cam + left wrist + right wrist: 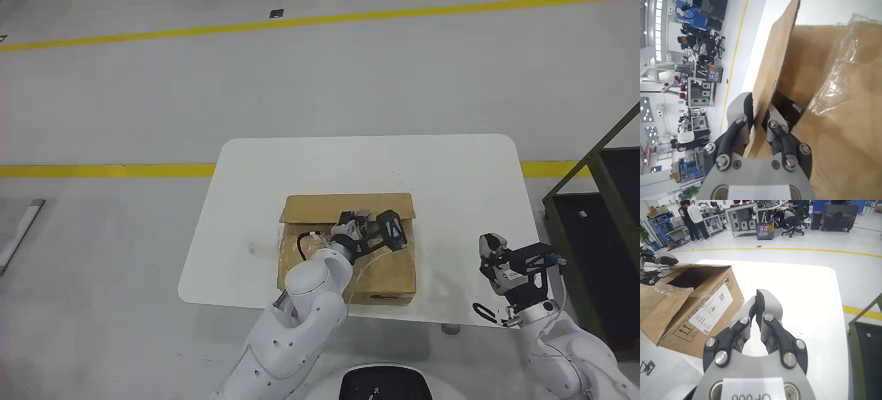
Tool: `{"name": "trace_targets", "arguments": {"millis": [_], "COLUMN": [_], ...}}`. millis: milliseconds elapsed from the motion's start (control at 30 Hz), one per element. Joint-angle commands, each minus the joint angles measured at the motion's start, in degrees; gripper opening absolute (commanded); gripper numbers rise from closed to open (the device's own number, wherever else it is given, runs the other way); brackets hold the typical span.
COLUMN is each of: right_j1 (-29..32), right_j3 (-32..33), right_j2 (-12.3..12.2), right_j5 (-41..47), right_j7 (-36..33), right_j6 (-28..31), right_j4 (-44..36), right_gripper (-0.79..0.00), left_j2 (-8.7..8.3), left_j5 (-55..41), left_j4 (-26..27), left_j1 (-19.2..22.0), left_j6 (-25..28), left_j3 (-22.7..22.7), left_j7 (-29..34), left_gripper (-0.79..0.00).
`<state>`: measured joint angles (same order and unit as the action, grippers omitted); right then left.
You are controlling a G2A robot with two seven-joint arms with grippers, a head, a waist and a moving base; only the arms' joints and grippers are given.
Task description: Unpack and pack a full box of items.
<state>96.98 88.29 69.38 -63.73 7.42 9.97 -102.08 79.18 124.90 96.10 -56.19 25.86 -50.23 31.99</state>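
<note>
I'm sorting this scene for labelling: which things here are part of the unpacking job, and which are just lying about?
Job: cardboard box; its flap, clamped by the left end effector; clear tape across the top; right end effector, shut, over the white table.
Lying about: green metal frame beside the table.
</note>
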Motion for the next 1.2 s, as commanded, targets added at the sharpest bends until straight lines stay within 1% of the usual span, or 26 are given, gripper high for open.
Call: {"name": "trace_targets", "arguments": {"millis": [0, 300, 333, 367, 500, 700, 833, 900, 933, 1067, 1167], "right_j1": [0.0, 0.58, 0.68, 0.75, 1.01, 1.53, 1.87, 2.09, 2.2, 2.74, 3.27], "right_j3": [0.03, 0.78, 0.86, 0.92, 1.37, 2.27, 2.68, 2.92, 3.05, 3.35, 3.64], "right_j2": [0.02, 0.07, 0.07, 0.08, 0.09, 0.06, 0.06, 0.07, 0.07, 0.09, 0.12], "right_j5": [0.01, 0.33, 0.38, 0.47, 0.64, 0.67, 0.69, 0.69, 0.64, 0.41, 0.57], "right_j7": [0.05, 0.21, 0.26, 0.3, 0.25, 0.24, 0.27, 0.37, 0.36, 0.73, 0.99], "right_j6": [0.02, 0.05, 0.07, 0.14, 0.18, 0.45, 0.54, 0.54, 0.5, 0.43, 0.39], "right_j4": [0.02, -0.8, -0.84, -0.88, -1.1, -1.54, -1.86, -2.03, -2.04, -2.14, -2.01], "right_gripper": [-0.785, -0.785, -0.785, -0.785, -0.785, -0.785, -0.785, -0.785, -0.785, -0.785, -0.785], "left_j2": [0.0, 0.18, 0.24, 0.31, 0.69, 1.75, 2.81, 3.37, 3.8, 5.27, 6.2], "left_j5": [0.59, 2.62, 2.62, 2.87, 4.37, 5.6, 7.12, 9.92, 9.25, 9.16, 9.03], "left_j4": [0.43, 3.18, 3.23, 2.95, 1.32, -3.3, -8.21, -11.6, -13.19, -18.77, -22.67], "left_j1": [-0.31, -1.01, -0.87, -0.66, 1.61, 7.1, 11.34, 13.74, 14.66, 18.73, 20.59], "left_j6": [0.77, 2.54, 2.51, 2.24, 1.71, -1.31, -4.8, -6.76, -7.86, -9.05, -9.5], "left_j3": [0.31, 0.95, 0.84, 0.69, 0.39, 0.41, 1.54, 2.53, 2.64, 4.37, 5.25], "left_j7": [-0.62, -1.91, -1.81, -1.39, -0.97, -2.2, -2.83, -1.92, -1.23, -1.22, -0.81], "left_gripper": [-0.785, -0.785, -0.52, 0.0, 0.0, 0.0, 0.0, 0.0, 0.0, 0.0, 0.0]}}
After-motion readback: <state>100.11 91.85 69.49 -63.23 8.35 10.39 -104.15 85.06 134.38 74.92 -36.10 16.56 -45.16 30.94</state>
